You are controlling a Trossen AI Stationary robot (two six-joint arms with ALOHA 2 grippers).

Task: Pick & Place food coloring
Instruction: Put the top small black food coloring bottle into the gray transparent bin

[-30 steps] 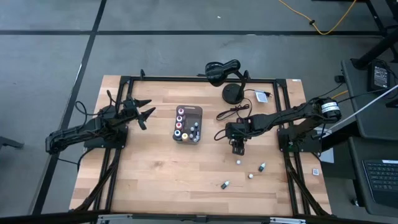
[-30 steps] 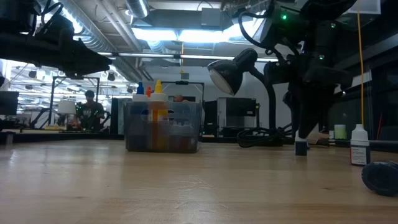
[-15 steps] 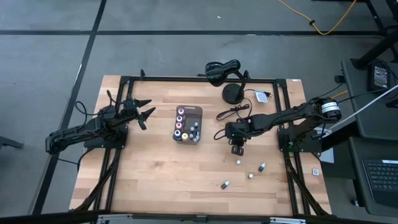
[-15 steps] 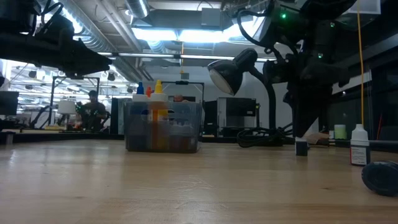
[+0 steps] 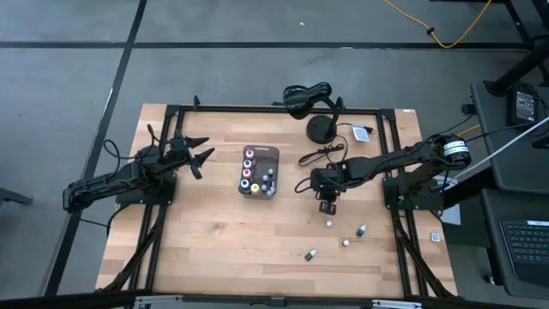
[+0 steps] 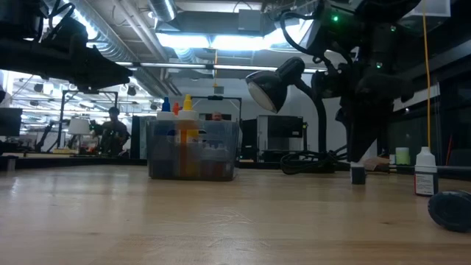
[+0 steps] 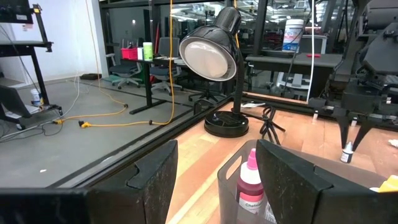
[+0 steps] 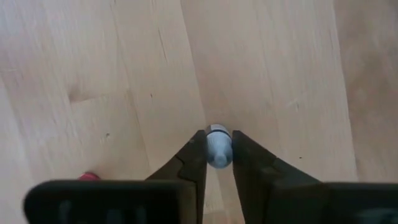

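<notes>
Pink-capped bottle [image 7: 250, 190] label reads "Chefma…", rest hidden.

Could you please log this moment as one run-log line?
right gripper: shut on bottle, above table | left gripper: open, waiting left of tray | loose bottles on table: four

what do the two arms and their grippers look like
Both arms are dark, thin and jointed, with black cables looped along them. The left gripper ends in two pointed black fingers. The right arm has a silvery round joint near its base, and the right gripper has two dark, tapering fingers. No markings can be made out.
</notes>
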